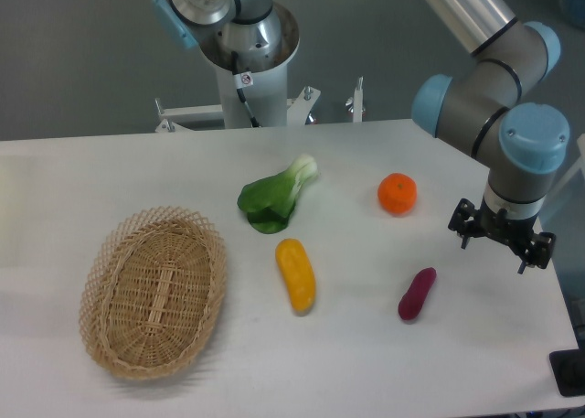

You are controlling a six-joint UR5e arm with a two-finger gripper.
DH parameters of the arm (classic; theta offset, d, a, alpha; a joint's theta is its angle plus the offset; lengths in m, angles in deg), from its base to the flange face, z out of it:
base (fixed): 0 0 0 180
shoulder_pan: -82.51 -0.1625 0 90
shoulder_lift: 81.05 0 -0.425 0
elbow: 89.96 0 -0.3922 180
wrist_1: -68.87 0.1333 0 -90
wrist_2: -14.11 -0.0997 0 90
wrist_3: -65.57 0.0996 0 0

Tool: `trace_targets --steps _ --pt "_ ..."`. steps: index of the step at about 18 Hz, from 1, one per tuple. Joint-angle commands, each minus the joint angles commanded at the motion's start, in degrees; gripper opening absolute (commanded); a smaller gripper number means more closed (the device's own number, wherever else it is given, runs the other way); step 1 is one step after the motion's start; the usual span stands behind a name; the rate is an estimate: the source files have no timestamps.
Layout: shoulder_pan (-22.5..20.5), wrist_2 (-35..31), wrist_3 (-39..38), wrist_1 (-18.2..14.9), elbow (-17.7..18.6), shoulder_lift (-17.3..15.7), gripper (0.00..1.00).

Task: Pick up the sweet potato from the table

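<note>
Hanging near the right edge of the tabletop (pixel 110 162), the claw (pixel 500 241) holds nothing, its fingers spread apart. Just left of it and nearer the front edge lies the sweet potato (pixel 417 294), untouched. It looks light, firm and smooth-skinned; gripping across its thicker middle seems safest.

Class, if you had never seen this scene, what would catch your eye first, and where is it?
Likely the big woven basket at the table's left. Next the bright produce: an orange fruit right of centre and a purple sweet potato below it, with the gripper hovering to its upper right.
</note>
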Motion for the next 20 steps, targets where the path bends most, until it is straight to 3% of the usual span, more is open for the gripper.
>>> trace_targets --steps 8,10,14,18,20 --pt "0.9 0.9 -0.9 1.8 12.5 -7.0 1.00" --pt "1.7 1.3 -1.1 3.9 14.9 -7.8 1.00" --pt "3.6 1.3 -6.2 10.2 12.8 -2.9 1.00" --pt "4.7 1.2 -9.6 10.5 8.5 1.4 1.00" --pt "4.9 1.2 -10.5 10.5 8.1 2.5 1.00"
